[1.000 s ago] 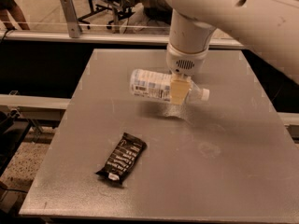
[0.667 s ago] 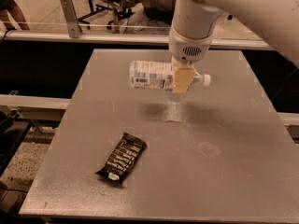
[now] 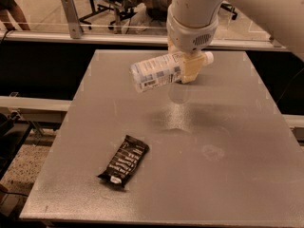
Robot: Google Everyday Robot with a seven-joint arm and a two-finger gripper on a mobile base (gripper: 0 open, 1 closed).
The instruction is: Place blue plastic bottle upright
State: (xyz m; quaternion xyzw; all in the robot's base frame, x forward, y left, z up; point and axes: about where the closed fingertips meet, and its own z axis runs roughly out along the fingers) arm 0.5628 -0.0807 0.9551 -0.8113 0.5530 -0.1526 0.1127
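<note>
The blue plastic bottle is clear with a pale blue-white label and a white cap at its right end. It hangs in the air above the far middle of the grey table, nearly horizontal, its base end tilted down to the left. My gripper comes down from the white arm above and is shut on the bottle near its neck. The cap pokes out to the right of the fingers.
A dark snack bar wrapper lies on the table's front left. A metal rail with a glass pane runs behind the table's far edge. Office chairs stand beyond it.
The gripper has lifted the bottle higher off the table and carried it slightly farther back. The bottle has begun to tilt, its base end dropping to the left.
</note>
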